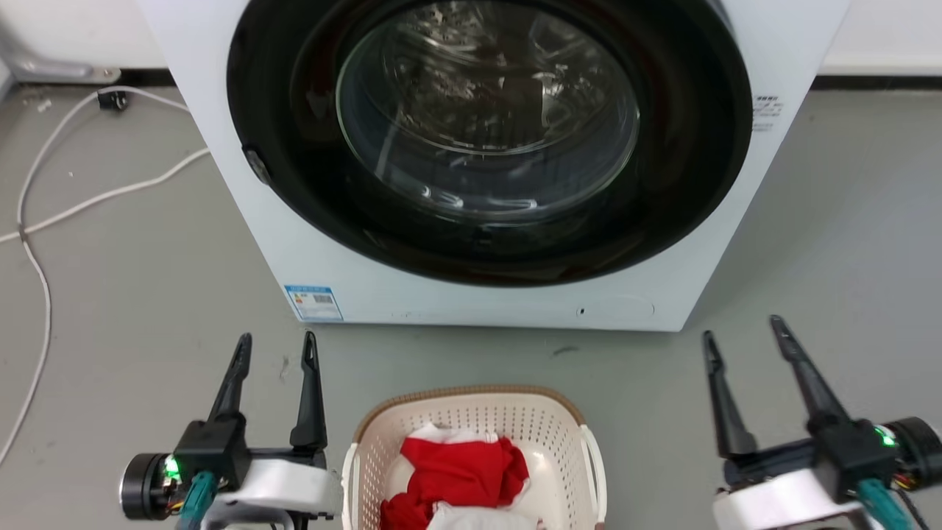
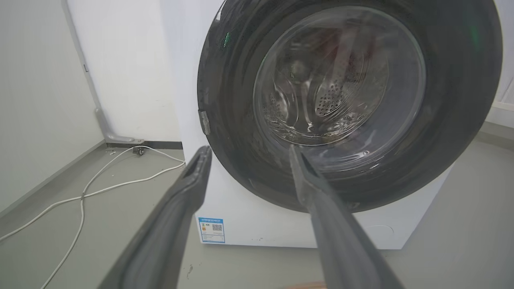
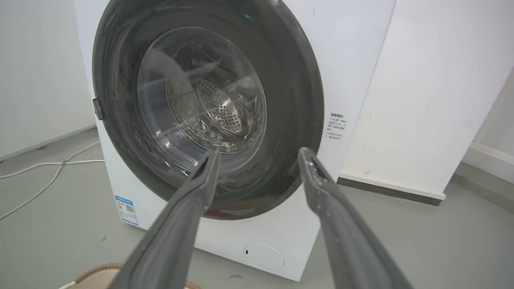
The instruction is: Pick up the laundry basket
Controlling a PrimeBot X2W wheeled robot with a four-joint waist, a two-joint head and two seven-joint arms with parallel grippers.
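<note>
Grey floor (image 1: 132,294) before white front-loading washing machine (image 1: 331,258): cream perforated plastic laundry basket (image 1: 471,391), left gripper (image 1: 277,338) and right gripper (image 1: 742,328) flanking it, fingers wide apart, empty, seemingly staged for white handles (image 1: 595,456).

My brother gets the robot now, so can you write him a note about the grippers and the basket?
Left gripper: open, empty, to the left of the laundry basket.
Right gripper: open, empty, well off to the basket's right.
Basket: on the floor between the grippers, in front of the washing machine, with red cloth inside.
Done: nothing gripped yet.
Left: probably bring the grippers in to the white side handles, close on them and lift.
</note>
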